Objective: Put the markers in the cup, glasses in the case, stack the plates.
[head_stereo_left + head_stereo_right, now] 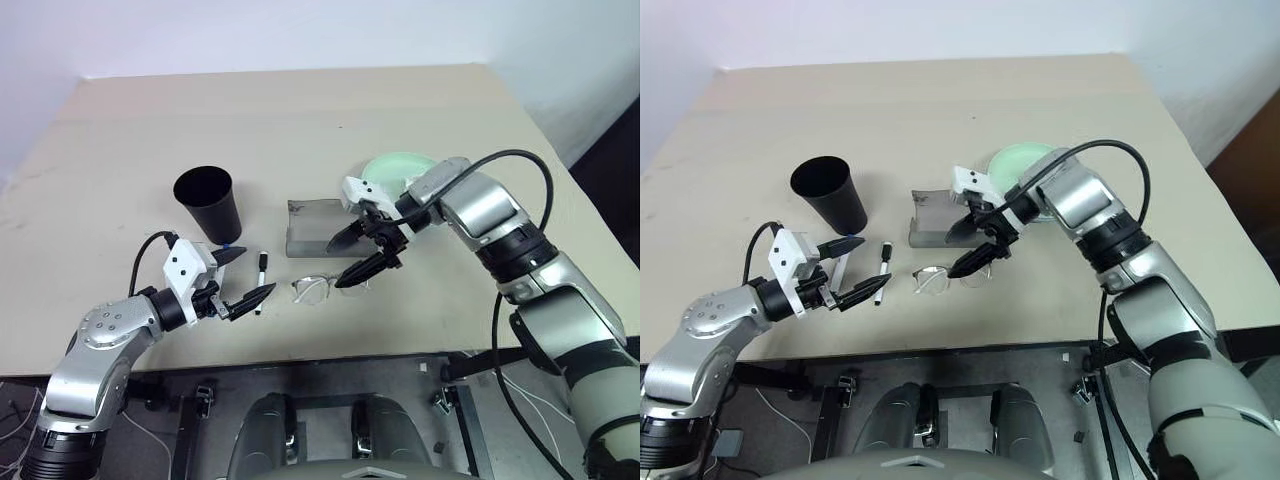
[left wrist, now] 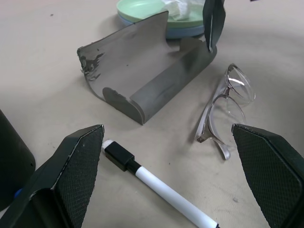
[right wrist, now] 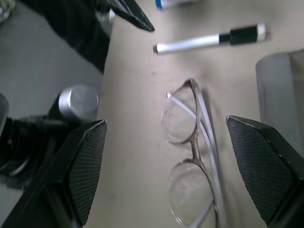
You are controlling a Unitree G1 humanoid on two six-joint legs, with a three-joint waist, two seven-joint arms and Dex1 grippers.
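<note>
Glasses [image 1: 322, 288] are the step in hand, as I judge it — they lie folded on the worktop [image 1: 120, 180] just in front of the open grey case [image 1: 315, 226], and your right gripper [image 1: 358, 256] hangs directly over them, angled down, jaws spread wide and holding nothing. In its wrist view the frames sit squarely between the two fingers. Your next move calls for a short drop and a close across the frame, gentle, because the thin translucent rims look slippery and could skate on the worktop; then a small lift back into the case just behind. The black-capped marker [image 1: 260, 270] lies just to the left of the glasses, beside your left gripper [image 1: 245, 274], which is open and empty too. The blue-capped marker [image 1: 231, 249] is at the foot of the black cup [image 1: 209, 203] — both markers remain out of the cup. The plates [image 1: 395, 166] already sit stacked beyond the case.
</note>
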